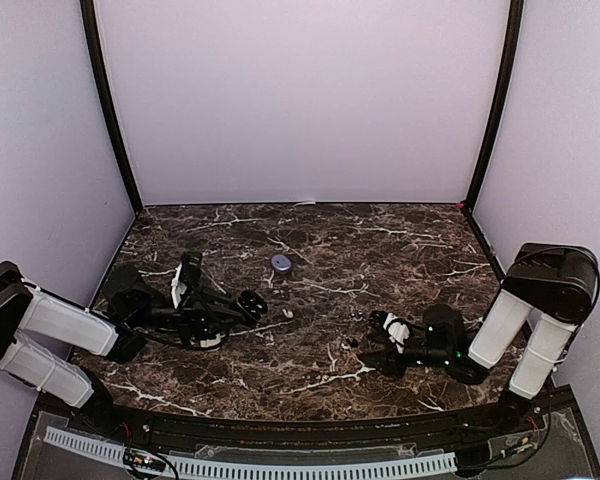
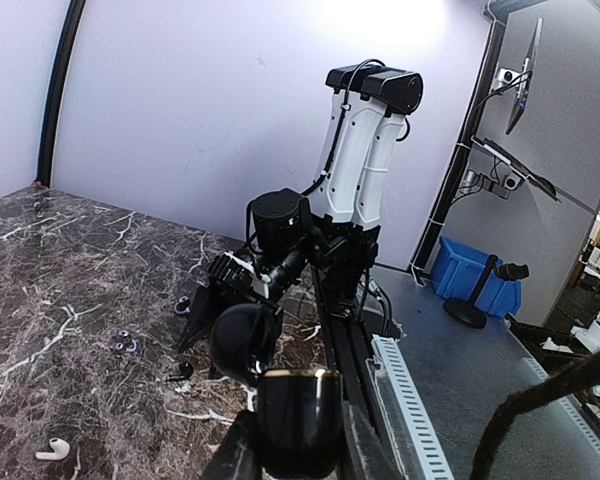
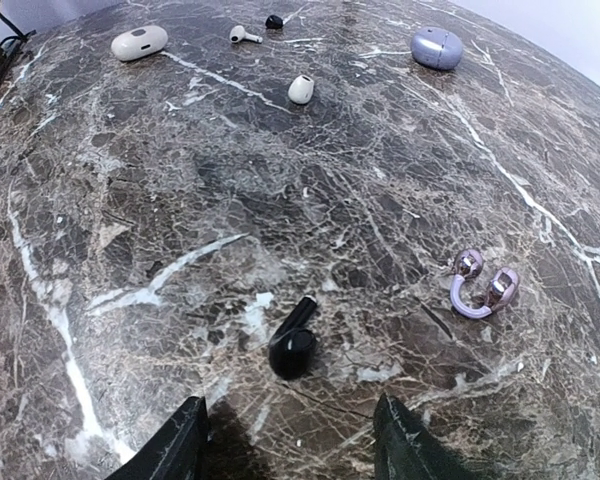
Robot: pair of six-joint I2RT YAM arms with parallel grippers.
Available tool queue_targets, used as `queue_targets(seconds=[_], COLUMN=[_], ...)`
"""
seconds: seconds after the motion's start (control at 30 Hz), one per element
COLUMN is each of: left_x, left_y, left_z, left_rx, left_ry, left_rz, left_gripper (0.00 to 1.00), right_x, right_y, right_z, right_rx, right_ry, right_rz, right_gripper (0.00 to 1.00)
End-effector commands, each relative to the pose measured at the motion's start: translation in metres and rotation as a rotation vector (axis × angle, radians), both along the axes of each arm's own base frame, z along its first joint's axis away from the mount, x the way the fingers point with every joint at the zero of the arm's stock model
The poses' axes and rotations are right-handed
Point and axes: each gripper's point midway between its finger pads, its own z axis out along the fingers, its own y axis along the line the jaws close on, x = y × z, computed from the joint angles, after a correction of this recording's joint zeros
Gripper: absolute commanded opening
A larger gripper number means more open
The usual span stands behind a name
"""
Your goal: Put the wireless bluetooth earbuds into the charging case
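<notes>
Overhead, the left claw [image 1: 248, 303] and right claw [image 1: 372, 333] faced each other over the dark marble table [image 1: 380, 240]. Left wrist: that claw clamped a glossy black, gold-rimmed charging case [image 2: 298, 405]. Right wrist: jaws stood wide, a small black stemmed earbud [image 3: 293, 345] lay just ahead of them.

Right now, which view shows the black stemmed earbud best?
Right wrist: the black earbud lies large and sharp just ahead of the open right claw. Top external shows only a dark speck; left wrist shows a tiny distant shape.

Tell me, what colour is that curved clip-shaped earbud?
Glossy lilac; the curved clip-shaped earbud shows best in the right wrist view.
</notes>
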Motion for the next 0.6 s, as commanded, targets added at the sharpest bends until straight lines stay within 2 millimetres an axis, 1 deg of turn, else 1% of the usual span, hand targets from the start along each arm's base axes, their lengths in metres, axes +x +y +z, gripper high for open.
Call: queue_targets(seconds=[0.0,0.33,0.57], left_x=[-0.0033,-0.0017,-0.0013], left_y=[0.0004,-0.0011,-0.0017], left_z=[0.0087,0.0070,0.0055], left_rx=[-0.017,-0.011,-0.008], left_ry=[-0.044,-0.044,-0.045], left_rz=[-0.012,-0.014,-0.017], left_gripper=[0.24,0.23,0.23], right_x=[0.0046,0.0071,0.0103], right_y=[0.0007,0.0013,0.0046], right_z=[0.0034,-0.0020,-0.0040], right_rx=[0.031,0.004,-0.001], right_ry=[-0.021,-0.015,-0.022], right_rz=[-0.034,-0.043,-0.039], right_gripper=[0.56,0.54,0.50])
